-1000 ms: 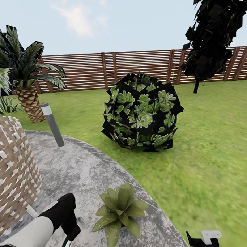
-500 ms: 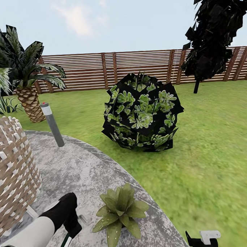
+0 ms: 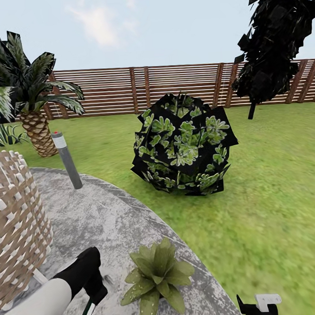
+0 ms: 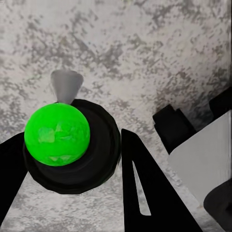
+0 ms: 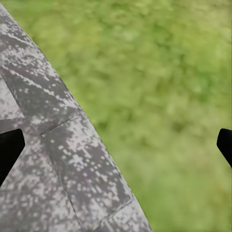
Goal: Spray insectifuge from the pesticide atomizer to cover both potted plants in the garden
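The lawn (image 3: 271,207) fills the head view's right half, with the slatted fence (image 3: 172,87) across the back and a round dark bush (image 3: 182,144) at the centre. The grey patio (image 3: 110,220) curves through the lower left.

Against the picture of a second ago the whole scene has slid slightly, so the camera has turned a little; the things themselves lie where they did. The left arm has edged toward the plant, which suggests the sprayer is being lined up.

A potted plant (image 3: 157,277) sits on the patio at 6 o'clock, its leaves showing small white specks.

The left claw (image 4: 72,159) pinches the atomizer (image 4: 67,142), its fingers (image 4: 145,193) flanking the dark body with its green cap and grey nozzle.

The right claw (image 5: 116,145) is spread wide and empty over the patio's edge.
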You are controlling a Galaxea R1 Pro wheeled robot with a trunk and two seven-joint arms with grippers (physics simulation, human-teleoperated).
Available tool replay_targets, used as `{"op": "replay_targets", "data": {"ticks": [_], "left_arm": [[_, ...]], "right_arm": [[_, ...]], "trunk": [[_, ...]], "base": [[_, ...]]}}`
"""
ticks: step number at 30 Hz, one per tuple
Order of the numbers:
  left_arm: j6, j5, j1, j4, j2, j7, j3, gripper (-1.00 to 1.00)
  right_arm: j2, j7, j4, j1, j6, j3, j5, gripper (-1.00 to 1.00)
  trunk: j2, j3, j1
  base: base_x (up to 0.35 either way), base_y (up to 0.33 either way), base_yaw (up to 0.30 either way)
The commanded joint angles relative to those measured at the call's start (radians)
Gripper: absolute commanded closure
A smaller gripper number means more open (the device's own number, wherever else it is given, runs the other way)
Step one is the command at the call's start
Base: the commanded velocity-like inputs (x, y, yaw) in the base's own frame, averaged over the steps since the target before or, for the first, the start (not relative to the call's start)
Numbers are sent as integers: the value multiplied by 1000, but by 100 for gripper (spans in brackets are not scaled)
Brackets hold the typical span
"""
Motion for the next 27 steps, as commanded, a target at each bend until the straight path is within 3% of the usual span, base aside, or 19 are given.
{"op": "replay_targets", "data": {"ticks": [1, 6, 8, 16, 22, 27], "left_arm": [[1, -13, -2, -4, -11, -10, -4, 100], [8, -16, -19, -72, -63, -9, -5, 100], [11, -16, -21, -99, -68, -11, -5, 100], [6, -16, -5, -90, -45, -9, 1, 100], [11, -14, -5, -98, -48, -13, 2, 100], [12, -14, -5, -101, -51, -11, 0, 100]], "right_arm": [[0, 8, 1, -1, -3, -9, 3, -100], [0, 8, 0, -1, -3, -9, 3, -100], [0, 8, 0, -1, -3, -9, 3, -100], [0, 8, 1, -1, -3, -8, 3, -100], [0, 9, 1, -1, -3, -7, 4, -100], [0, 9, 1, -1, -3, -7, 4, -100]], "trunk": [[0, -1, 0], [0, -1, 0], [0, -1, 0], [0, -1, 0], [0, -1, 0], [0, -1, 0]], "base": [[7, 5, 0], [2, 1, 0], [0, 0, 0], [0, 0, 0], [-135, -93, 2], [-265, -147, 196]]}}
